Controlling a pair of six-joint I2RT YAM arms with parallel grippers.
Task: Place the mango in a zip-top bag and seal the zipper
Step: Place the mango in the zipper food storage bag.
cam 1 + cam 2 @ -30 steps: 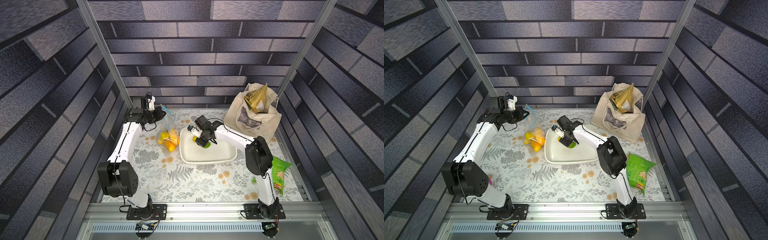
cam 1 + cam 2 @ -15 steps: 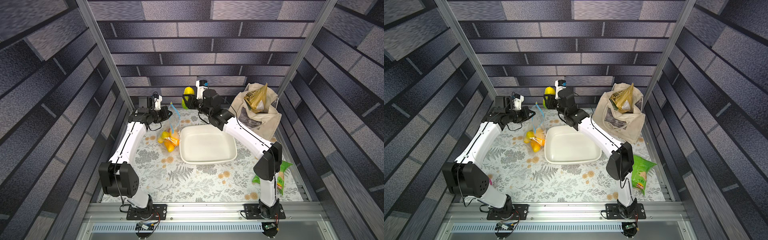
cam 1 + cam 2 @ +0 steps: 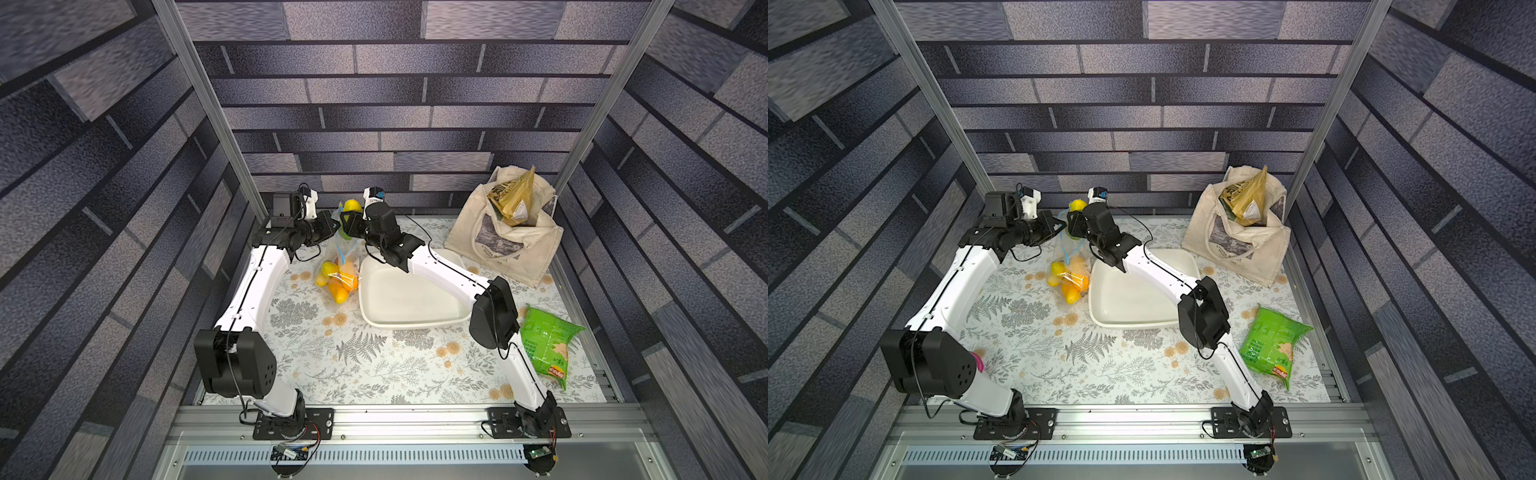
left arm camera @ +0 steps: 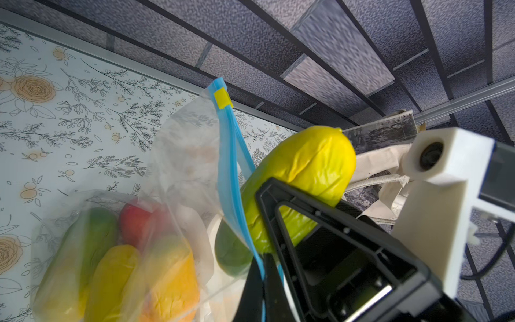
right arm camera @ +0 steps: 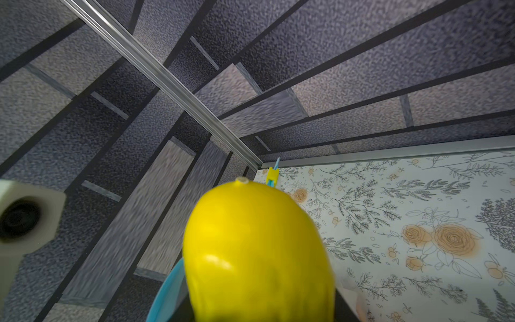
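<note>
The mango (image 4: 306, 172) is yellow with a green lower end, and my right gripper (image 3: 347, 220) is shut on it. It hangs at the back of the table, right beside the raised mouth of the zip-top bag (image 3: 338, 266). The mango (image 5: 256, 251) fills the right wrist view and hides that gripper's fingers. My left gripper (image 4: 263, 267) is shut on the blue zipper (image 4: 227, 156) and holds the mouth up. The zipper's yellow piece (image 4: 222, 98) sits at the far end of the strip. Several yellow, orange, green and red fruits lie inside the bag (image 3: 1071, 270).
A white tray (image 3: 411, 291) lies just right of the bag, under the right forearm. A beige canvas tote (image 3: 507, 237) stands at the back right. A green snack packet (image 3: 546, 345) lies near the right edge. The back wall is close behind both grippers.
My right gripper lifted the mango out of the white tray, swung it up to the back and brought it down beside the bag's mouth. The left gripper raised the mouth slightly.
</note>
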